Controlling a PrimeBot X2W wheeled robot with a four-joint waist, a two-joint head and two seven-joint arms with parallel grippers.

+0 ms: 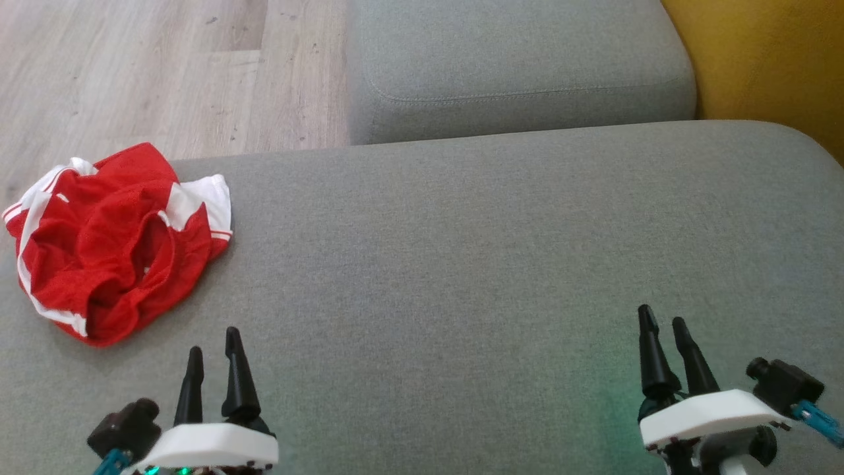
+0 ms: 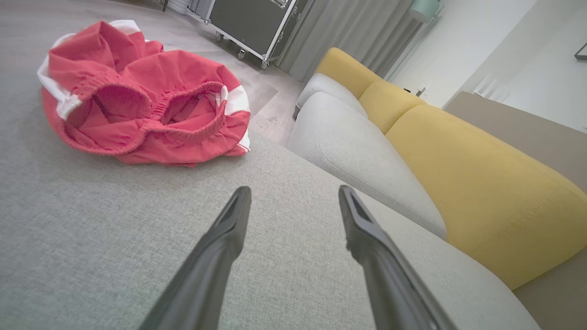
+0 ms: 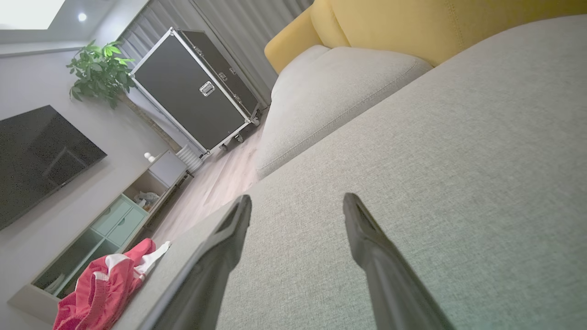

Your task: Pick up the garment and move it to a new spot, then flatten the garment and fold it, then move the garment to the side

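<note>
The garment (image 1: 109, 241) is a crumpled pair of red shorts with white stripes, bunched at the far left edge of the grey sofa cushion (image 1: 461, 264). The left wrist view shows the garment (image 2: 142, 96) with its elastic waistband gaping upward. It also appears low in the right wrist view, where the garment (image 3: 107, 286) lies at the cushion's far edge. My left gripper (image 1: 214, 340) hovers open over the cushion just right of the garment, a short way nearer to me, nothing between its fingers. My right gripper (image 1: 663, 316) stands open and empty far to the right.
A second grey cushion (image 1: 521, 66) lies beyond the near one, with a yellow backrest (image 1: 765, 59) at the right. Wooden floor (image 1: 151, 72) drops away past the cushion's left edge. A black wheeled case (image 3: 197, 91), a plant and a TV cabinet stand across the room.
</note>
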